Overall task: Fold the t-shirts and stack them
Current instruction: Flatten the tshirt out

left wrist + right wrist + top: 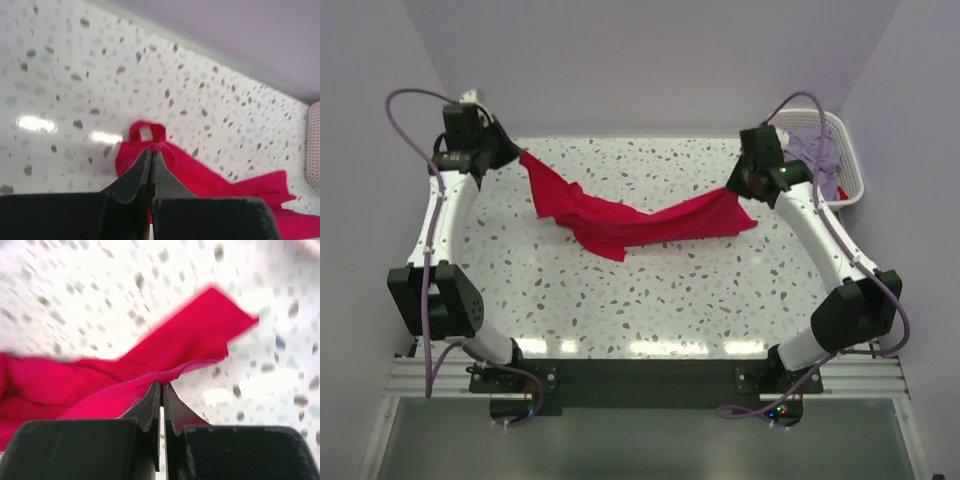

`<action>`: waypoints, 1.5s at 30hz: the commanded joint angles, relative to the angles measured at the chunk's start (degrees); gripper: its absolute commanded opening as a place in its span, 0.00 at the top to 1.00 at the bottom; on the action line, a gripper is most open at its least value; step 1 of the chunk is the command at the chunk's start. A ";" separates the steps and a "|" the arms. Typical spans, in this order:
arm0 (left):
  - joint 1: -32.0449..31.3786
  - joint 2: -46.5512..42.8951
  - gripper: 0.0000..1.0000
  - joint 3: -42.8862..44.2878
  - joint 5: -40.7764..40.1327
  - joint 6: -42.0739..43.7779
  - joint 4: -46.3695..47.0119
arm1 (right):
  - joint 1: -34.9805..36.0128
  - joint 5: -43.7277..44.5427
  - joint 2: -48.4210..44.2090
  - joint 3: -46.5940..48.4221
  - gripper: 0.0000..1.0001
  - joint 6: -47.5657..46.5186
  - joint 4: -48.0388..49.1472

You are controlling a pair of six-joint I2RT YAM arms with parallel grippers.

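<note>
Desk (640,310): flat, glossy, speckled stone-look top.
Red t-shirt (630,220): soft crimson cloth, mid-desk, strung btwn both arms. Centre sags in creases, appears to rest on desk. Prob. held at two ends to spread it for folding.
Left end effector (151,152): clenched on shirt edge nr white tag (145,133).
Right end effector (161,386): clenched on opposite edge.
Basket (850,165): white slotted plastic, far-right corner, w/ lavender shirt (815,150) heaped inside.

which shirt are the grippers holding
The red t-shirt, stretched over the table between the left gripper and right gripper, both shut on it. The lavender t-shirt lies bunched in the white basket.
</note>
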 commanded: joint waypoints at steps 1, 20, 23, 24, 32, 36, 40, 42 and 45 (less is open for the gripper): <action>1.84 2.71 1.00 18.57 3.57 -3.43 -3.57 | -2.92 -1.41 2.63 17.06 1.00 -8.04 -2.56; 9.40 -26.01 1.00 39.69 -3.37 -1.60 -7.90 | -4.33 -1.69 -24.86 31.86 1.00 -30.81 -7.30; 9.31 -27.59 1.00 43.20 -3.37 0.25 -8.51 | -4.33 -1.60 -28.55 30.90 1.00 -32.30 -8.63; 9.22 -27.68 1.00 44.09 -3.54 0.69 -8.60 | -4.33 -1.69 -29.25 30.55 1.00 -32.66 -8.89; 9.13 -25.14 1.00 38.68 -0.39 2.55 -6.32 | -4.33 -1.43 -29.79 24.85 1.00 -32.22 -7.32; 9.13 -25.14 1.00 22.77 3.13 0.61 1.49 | -4.25 -1.42 -28.12 16.94 1.00 -30.29 -3.46; 9.13 -22.16 1.00 4.33 7.51 -0.35 13.44 | -4.33 -1.78 -24.61 5.87 1.00 -28.01 4.52; 9.05 -18.22 1.00 -0.44 9.72 -0.88 19.74 | -4.33 -0.82 -21.55 -1.16 1.00 -26.34 8.40; 6.16 -10.33 1.00 -5.47 10.79 -0.63 25.74 | -4.51 2.86 -15.49 -8.20 1.00 -24.84 16.14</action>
